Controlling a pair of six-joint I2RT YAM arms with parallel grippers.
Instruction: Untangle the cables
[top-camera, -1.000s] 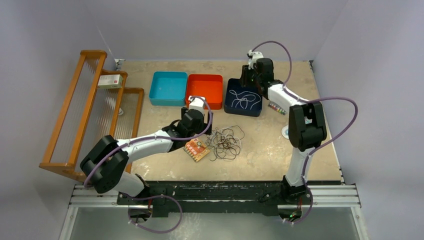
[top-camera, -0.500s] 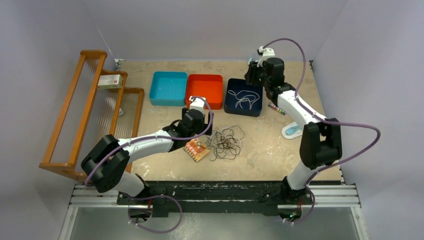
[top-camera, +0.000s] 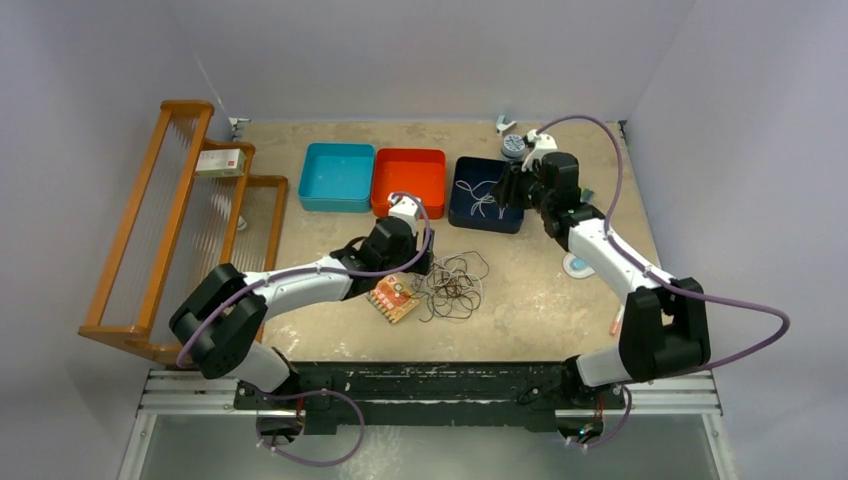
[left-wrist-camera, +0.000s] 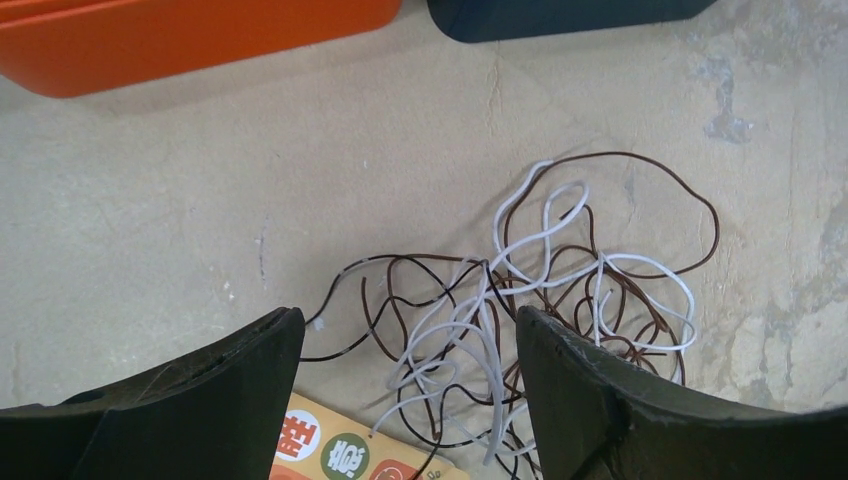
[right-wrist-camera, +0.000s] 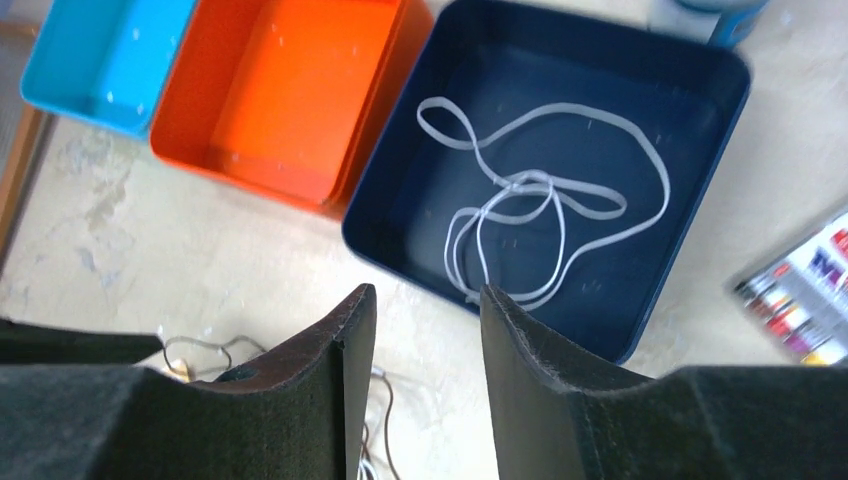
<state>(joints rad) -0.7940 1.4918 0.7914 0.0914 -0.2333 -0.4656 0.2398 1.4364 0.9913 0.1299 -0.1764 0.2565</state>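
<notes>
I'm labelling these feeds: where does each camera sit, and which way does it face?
Top external: above and behind the bases, looking down on the table; both arms whole.
Left wrist: on the left arm, aimed down at the tangled cables; left hand at bottom.
Right wrist: on the right arm, looking down into the navy tray; right hand at bottom.
Shared: both wrist views catch the orange tray.

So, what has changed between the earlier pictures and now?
The right gripper moved from the far rim of the dark blue square tray to its right side, jaws open and empty. The thin white cable inside it settled into a tighter bunch. The open left gripper edged slightly toward the tangle of brown and white cables. The tangle and the orange plastic tray stayed put.
</notes>
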